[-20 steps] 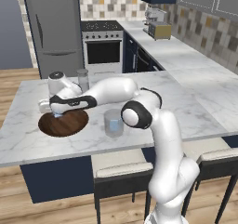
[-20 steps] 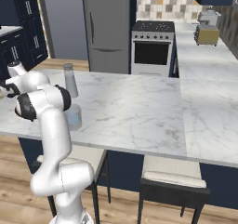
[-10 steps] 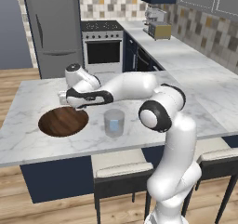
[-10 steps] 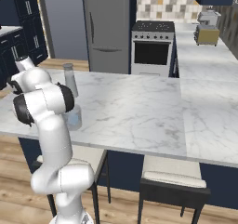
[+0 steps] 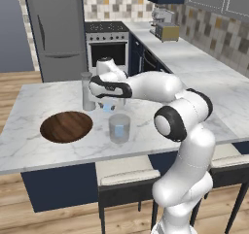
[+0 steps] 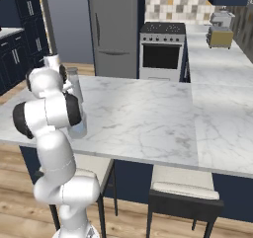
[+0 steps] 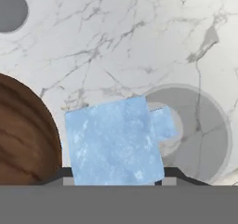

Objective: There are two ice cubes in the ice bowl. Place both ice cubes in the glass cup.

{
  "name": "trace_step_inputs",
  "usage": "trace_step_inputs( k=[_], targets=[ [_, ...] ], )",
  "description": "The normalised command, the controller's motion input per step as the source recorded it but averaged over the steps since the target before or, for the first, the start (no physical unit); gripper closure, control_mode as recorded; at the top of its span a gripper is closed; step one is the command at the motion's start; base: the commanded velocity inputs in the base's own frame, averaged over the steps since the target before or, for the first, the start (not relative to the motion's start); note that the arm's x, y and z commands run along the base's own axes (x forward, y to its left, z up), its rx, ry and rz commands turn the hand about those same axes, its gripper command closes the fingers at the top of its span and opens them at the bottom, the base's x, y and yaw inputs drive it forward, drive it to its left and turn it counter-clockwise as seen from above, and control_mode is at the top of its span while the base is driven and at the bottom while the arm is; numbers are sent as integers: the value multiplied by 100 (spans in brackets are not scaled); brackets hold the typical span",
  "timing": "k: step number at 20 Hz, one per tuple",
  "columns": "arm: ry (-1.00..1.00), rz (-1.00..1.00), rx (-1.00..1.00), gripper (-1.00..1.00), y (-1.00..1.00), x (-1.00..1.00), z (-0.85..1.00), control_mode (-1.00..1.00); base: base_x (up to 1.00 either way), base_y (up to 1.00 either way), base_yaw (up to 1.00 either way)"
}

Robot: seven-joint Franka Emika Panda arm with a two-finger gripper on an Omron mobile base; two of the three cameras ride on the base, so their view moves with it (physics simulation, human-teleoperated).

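A white marble island counter point(image 5: 44, 94) fills the foreground, resting on a dark navy base. Two stools point(image 6: 183, 190) with pale cushions and black legs stand tucked under its near edge. Behind it stands a tall steel fridge point(image 5: 56, 31), and just beside that a stainless oven point(image 5: 108, 46) with a black cooktop. A second marble counter point(image 5: 194, 65) runs along the side wall over navy cabinets, with a toaster point(image 5: 168, 31) on it. The backsplash point(image 5: 214, 34) is tiled in beige, grey and white squares. The floor point(image 5: 14, 80) is warm wooden plank.
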Motion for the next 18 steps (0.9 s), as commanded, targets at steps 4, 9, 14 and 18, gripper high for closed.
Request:
trace_step_inputs(
  k=[4, 9, 14, 18],
  targets=[
    [14, -32, 13, 100, -95, -10, -5, -100, 0, 0, 0],
    [1, -3, -1, 100, -12, 0, -15, -100, 0, 0, 0],
    [0, 0, -1, 100, -2, 0, -48, -100, 0, 0, 0],
    [0, 0, 0, 100, 0, 0, -27, -100, 0, 0, 0]
  ],
)
